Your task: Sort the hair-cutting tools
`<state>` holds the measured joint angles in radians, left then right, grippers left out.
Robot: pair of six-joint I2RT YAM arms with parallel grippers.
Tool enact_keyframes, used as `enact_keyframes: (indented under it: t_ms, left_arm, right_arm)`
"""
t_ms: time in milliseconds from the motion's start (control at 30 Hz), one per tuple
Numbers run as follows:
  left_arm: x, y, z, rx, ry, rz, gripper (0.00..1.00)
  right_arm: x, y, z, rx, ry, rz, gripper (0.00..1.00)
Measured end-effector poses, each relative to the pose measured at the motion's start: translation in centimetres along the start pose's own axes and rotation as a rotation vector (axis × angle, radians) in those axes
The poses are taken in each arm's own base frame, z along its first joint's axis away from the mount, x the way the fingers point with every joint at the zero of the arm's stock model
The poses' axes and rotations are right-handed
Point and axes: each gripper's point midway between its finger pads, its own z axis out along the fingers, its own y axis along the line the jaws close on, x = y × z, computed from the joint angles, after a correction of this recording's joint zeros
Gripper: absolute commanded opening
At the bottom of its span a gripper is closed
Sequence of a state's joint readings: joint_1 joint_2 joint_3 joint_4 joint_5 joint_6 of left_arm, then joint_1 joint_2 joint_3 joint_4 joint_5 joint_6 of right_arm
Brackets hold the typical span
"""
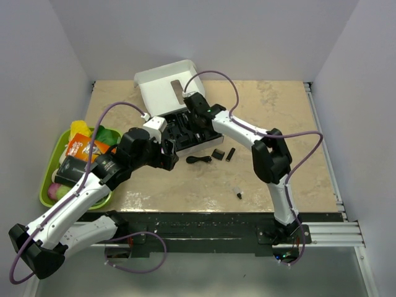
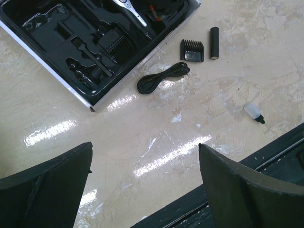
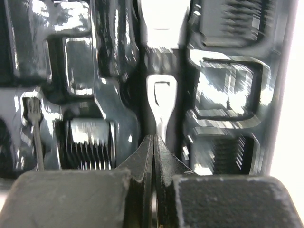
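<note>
Hair clipper [image 3: 161, 95]: lies in the long middle slot of the black insert [image 2: 47, 28]. Only a silvery length of it shows, running straight away from the right end effector.
Right end effector [image 3: 154, 140]: closed, with its fingertips pressed together at the near, narrow end of the clipper's silver part. Whether they pinch it cannot be told.
Seated comb [image 3: 88, 149]: ribbed piece in an insert pocket, just left of the right end effector's tips.
Left end effector [image 2: 145, 147]: wide open and holding nothing, hanging over the bare table [image 2: 228, 85] near the insert's corner.
Cord [image 2: 161, 78]: coiled on the table just beside the insert's edge, ahead of the left end effector and well apart from it.
Loose comb [image 2: 192, 50]: on the table to the right of the cord, just beside a short black cylinder [image 2: 214, 42].
Small bottle [image 2: 254, 113]: clear with a dark tip, lying alone on the table.
White box [image 1: 162, 83]: holds the insert, lid open on the far side.
Green tray [image 1: 46, 185]: at the table's left edge, holding colourful packets.
</note>
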<state>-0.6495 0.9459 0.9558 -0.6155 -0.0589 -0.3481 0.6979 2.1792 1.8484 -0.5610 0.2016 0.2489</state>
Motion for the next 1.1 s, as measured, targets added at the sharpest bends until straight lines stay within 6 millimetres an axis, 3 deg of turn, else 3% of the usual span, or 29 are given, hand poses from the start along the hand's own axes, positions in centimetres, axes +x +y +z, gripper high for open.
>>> enact_keyframes:
  t_ms: [100, 133, 267, 400, 500, 633, 733, 1100]
  left_arm:
    - [0.0, 0.0, 0.0, -0.001, 0.000, 0.000, 0.97]
    - [0.0, 0.0, 0.0, -0.001, 0.000, 0.000, 0.97]
    - [-0.1, 0.0, -0.3, 0.000, -0.005, 0.000, 0.97]
    - [-0.4, 0.0, -0.7, 0.001, -0.023, -0.001, 0.97]
    - [-0.6, 0.0, -1.2, 0.004, -0.041, -0.002, 0.97]
    - [-1.0, -0.1, -1.9, 0.012, -0.066, -0.005, 0.97]
    - [-1.2, -0.1, -2.3, 0.017, -0.078, -0.006, 0.97]
    - [-1.0, -0.2, -3.3, 0.032, -0.085, -0.013, 0.97]
  right_arm:
    - [-0.5, -0.5, -3.0, 0.009, -0.028, 0.001, 0.16]
    - [-0.7, -0.8, -4.5, 0.009, -0.042, 0.001, 0.27]
    - [-1.0, -2.1, -9.8, 0.023, -0.121, 0.023, 0.52]
    - [1.6, -4.5, -13.2, 0.078, -0.142, 0.062, 0.56]
    - [4.4, -6.2, -13.3, 0.138, -0.112, 0.112, 0.59]
    - [8.7, -8.2, -11.9, 0.238, -0.024, 0.200, 0.59]
    - [10.5, -9.1, -11.3, 0.294, 0.000, 0.273, 0.58]
    - [11.2, -11.8, -8.8, 0.375, -0.023, 0.579, 0.54]
